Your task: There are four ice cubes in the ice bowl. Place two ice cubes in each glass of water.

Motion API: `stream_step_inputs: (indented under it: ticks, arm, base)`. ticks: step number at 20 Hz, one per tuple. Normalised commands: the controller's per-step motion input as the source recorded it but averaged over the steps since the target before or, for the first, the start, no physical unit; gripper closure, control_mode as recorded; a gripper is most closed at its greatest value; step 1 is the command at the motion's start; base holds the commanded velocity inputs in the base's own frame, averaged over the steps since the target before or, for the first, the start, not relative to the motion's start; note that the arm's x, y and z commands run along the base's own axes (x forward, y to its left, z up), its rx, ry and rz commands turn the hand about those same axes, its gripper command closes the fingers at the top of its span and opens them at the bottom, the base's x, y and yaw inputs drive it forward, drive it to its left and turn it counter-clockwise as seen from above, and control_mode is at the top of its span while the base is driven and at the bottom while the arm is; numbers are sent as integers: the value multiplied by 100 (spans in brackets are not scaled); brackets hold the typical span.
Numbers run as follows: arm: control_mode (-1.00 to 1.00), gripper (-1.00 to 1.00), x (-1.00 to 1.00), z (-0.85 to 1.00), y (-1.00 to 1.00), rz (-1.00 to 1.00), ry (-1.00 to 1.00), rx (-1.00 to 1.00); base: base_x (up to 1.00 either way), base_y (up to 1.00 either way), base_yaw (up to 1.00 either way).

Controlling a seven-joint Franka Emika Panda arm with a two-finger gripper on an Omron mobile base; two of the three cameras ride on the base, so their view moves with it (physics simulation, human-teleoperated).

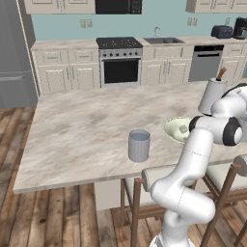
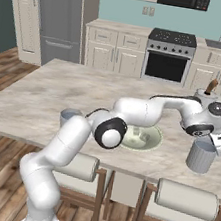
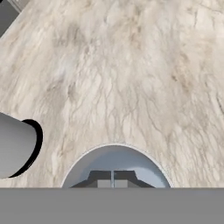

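Two glasses of water stand on the marble tabletop (image 1: 72, 130). In the left base view, the left glass (image 1: 139, 145) stands alone near the front edge, and right of it the ice bowl (image 1: 174, 129) holds two ice cubes (image 1: 183, 129), its far side hidden by the arm. The right base view shows the bowl behind the elbow, then the right glass (image 2: 201, 156) under the hand. Looking down from the hand, the gripper (image 3: 113, 180) has its fingertips pressed together, nothing visible between them, directly above that glass's water, with a white holder (image 3: 13, 146) at the left.
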Motion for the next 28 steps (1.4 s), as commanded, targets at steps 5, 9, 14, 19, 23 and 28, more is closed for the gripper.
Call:
stream_step_inputs:
  ticks: [5,9,14,19,23,28]
  arm:
    - [-100,100,-39,39,35,5,0,0]
    - [-100,100,-48,33,69,13,4,-4]
    - [-100,100,-58,24,79,18,7,-10]
    - [-100,100,-70,8,93,20,2,-14]
    - [-100,100,-73,0,100,20,0,-19]
    - [-100,-100,-41,0,100,17,4,-19]
  base:
    - [0,0,0]
    - [0,0,0]
    - [0,0,0]
    - [0,0,0]
    - [0,0,0]
    - [0,0,0]
